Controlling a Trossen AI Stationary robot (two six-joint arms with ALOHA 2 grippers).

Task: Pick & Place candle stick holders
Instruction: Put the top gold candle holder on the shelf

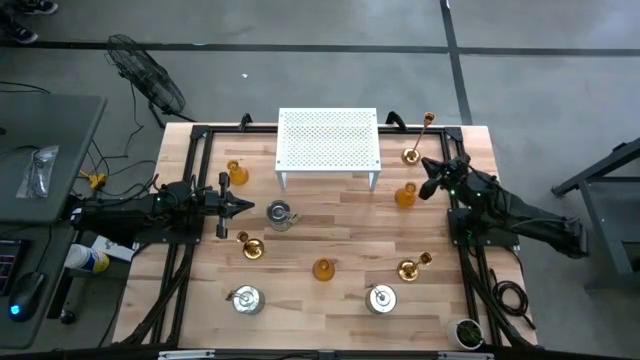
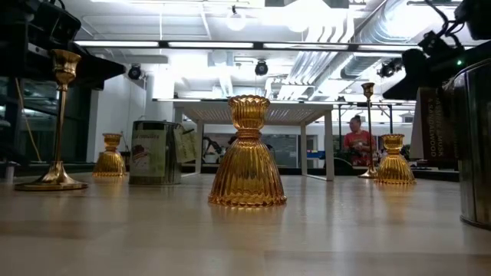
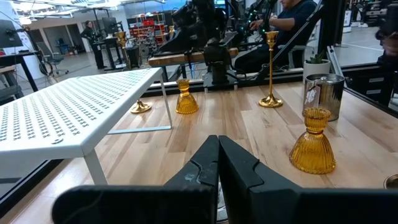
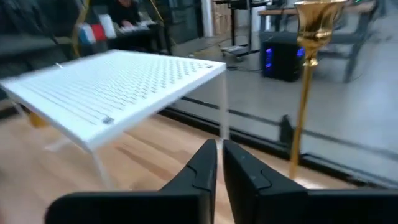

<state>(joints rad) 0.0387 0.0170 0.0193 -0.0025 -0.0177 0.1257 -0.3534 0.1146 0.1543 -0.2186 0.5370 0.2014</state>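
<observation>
Gold and amber candle stick holders (image 1: 323, 269) sit scattered on the bench (image 1: 330, 230) around the white rack (image 1: 328, 140) — none held. Both claws are closed and empty: left claw (image 1: 243, 206) left of the rack, right claw (image 1: 424, 164) at its right — reaching stage; next it must open.

The light wooden table (image 1: 330, 240) stands on a grey concrete floor (image 1: 520, 90) crossed by dark lines, with a black fan (image 1: 150, 75) lying near its far left corner and a grey desk (image 1: 40, 150) to the left. Beyond it, the room has a white ceiling with exposed ducts (image 2: 337, 38) and strip lights (image 2: 222, 44). A person in red (image 2: 357, 142) sits far off.
</observation>
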